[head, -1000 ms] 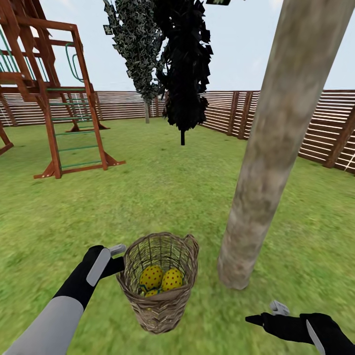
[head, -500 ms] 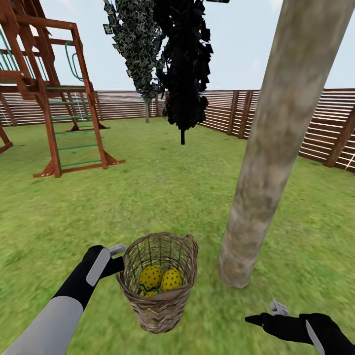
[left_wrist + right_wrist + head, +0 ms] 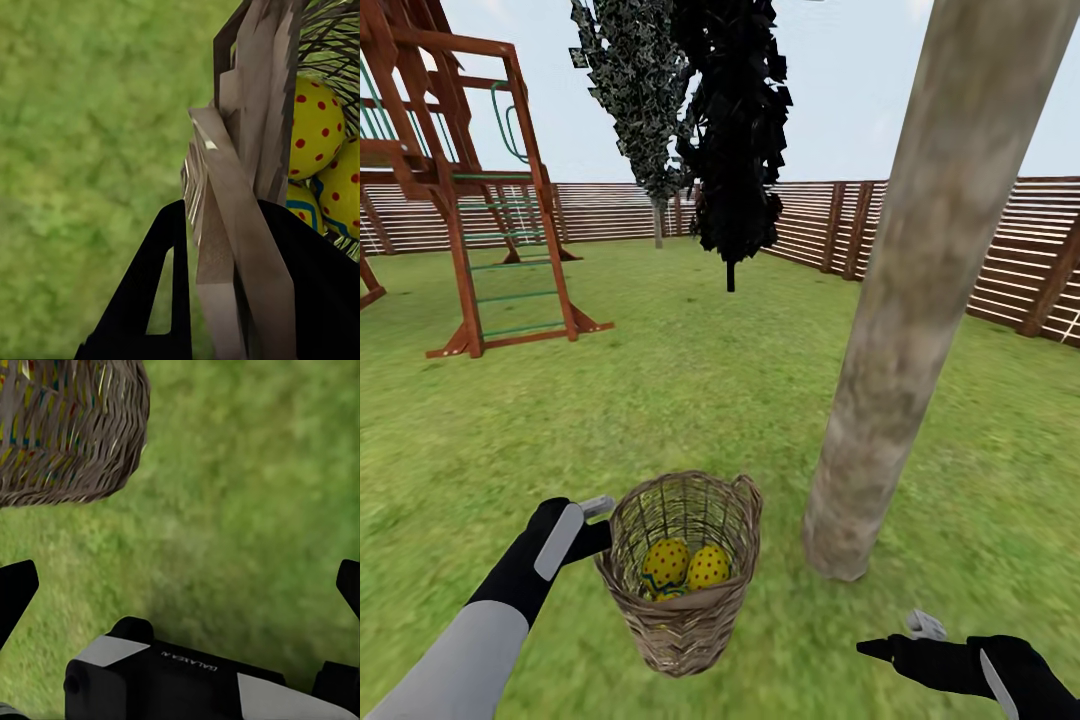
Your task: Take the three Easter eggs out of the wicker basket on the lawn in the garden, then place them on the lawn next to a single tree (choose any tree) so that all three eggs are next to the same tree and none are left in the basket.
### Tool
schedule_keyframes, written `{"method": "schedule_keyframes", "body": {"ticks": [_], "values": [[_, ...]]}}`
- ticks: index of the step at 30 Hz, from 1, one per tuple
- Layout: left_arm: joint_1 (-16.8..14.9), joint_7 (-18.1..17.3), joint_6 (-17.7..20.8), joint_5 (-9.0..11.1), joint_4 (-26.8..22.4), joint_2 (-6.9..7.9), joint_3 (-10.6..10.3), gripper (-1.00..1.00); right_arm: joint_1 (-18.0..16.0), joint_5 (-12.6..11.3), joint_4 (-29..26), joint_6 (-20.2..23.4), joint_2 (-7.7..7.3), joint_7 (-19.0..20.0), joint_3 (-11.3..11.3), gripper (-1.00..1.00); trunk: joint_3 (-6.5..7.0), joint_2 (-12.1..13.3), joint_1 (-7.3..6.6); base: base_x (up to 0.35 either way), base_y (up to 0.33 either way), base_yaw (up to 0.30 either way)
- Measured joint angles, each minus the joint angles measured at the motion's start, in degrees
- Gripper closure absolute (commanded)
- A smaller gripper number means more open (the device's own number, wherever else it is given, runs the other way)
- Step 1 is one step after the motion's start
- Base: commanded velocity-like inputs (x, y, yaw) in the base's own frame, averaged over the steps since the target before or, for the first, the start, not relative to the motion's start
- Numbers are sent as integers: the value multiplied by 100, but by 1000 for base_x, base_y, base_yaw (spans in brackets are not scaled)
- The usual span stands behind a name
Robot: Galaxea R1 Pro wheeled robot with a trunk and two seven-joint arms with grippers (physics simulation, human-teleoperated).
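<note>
Wicker basket [image 3: 682, 575] with Easter eggs [image 3: 685, 567] beside the tree [image 3: 905, 300] — left gripper [image 3: 596, 522] at its rim.

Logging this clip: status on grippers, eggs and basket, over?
Left gripper shut on wicker basket rim, right gripper open, empty, over lawn. Easter eggs in basket. Tree right beside; nothing blocking.

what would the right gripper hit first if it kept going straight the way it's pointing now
Most likely the lawn. The right gripper is open with bare grass between its fingertips. The wicker basket sits off to one side of that line, so it looks clear of it, though depth is hard to judge.
</note>
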Motion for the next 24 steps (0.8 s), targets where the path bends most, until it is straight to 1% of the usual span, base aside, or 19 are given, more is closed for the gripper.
{"method": "schedule_keyframes", "body": {"ticks": [24], "values": [[-2,0,1,-4,-8,6,1,100,0,-7,-1,0,-9,0,0,-100,-431,-963,527,0,0,0]]}}
